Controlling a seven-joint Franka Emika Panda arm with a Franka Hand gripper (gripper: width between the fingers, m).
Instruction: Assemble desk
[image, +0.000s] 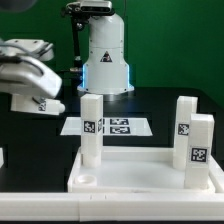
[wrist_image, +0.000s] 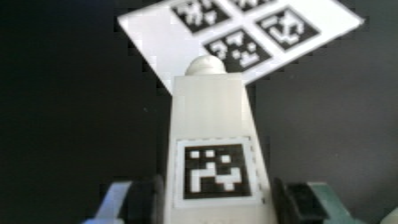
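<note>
- My claw was clenched on the short square white plastic leg, one finger on each flat side near its tagged end.
- In the exterior view I held it at about nine o'clock, well apart from the large flat white rimmed desk panel at six o'clock.
- I judged the leg light, stiff and smooth, so likely slippery. Opposite flats were the best hold, not the corners.
- Its peg end pointed toward the marker board.

Green wall behind a black table.
</note>
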